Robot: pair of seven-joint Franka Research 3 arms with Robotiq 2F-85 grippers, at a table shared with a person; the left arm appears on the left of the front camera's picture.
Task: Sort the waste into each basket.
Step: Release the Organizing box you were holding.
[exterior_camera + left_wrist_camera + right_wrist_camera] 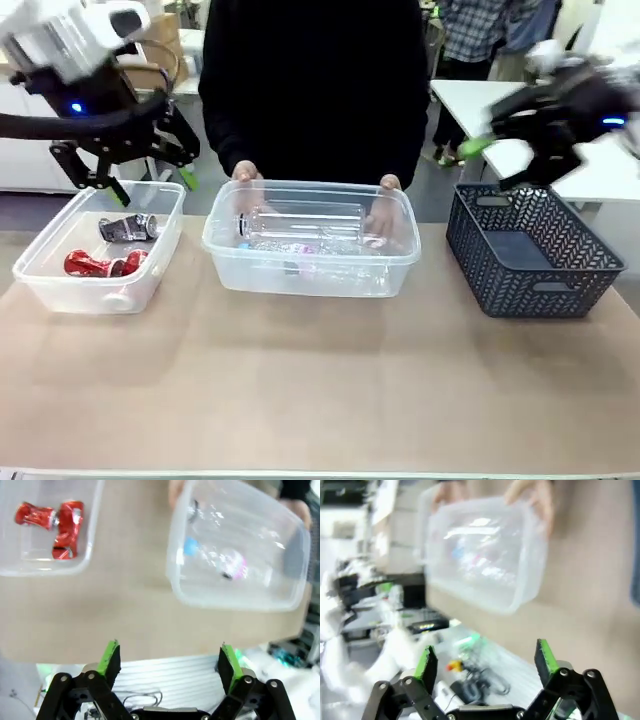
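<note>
My left gripper (150,185) hangs open and empty above the far edge of the left clear tub (60,290). Inside that tub lie two crushed red cans (100,264) and a dark silver can (128,228). The left wrist view shows the open pads (111,659), red cans (65,527) and the left tub's rim (92,540). The middle tub (310,280) holds clear bottles (300,225), also seen as bottles (225,562) from the left wrist. My right gripper (500,165) is blurred, open and empty, above the dark basket's far left corner; its fingertips (427,662) point toward the middle tub (520,595).
A person stands at the far side with both hands (245,175) on the middle tub's far rim. The dark grey lattice basket (530,250) stands at the right with nothing visible inside. The brown table (320,400) stretches bare in front of the tubs.
</note>
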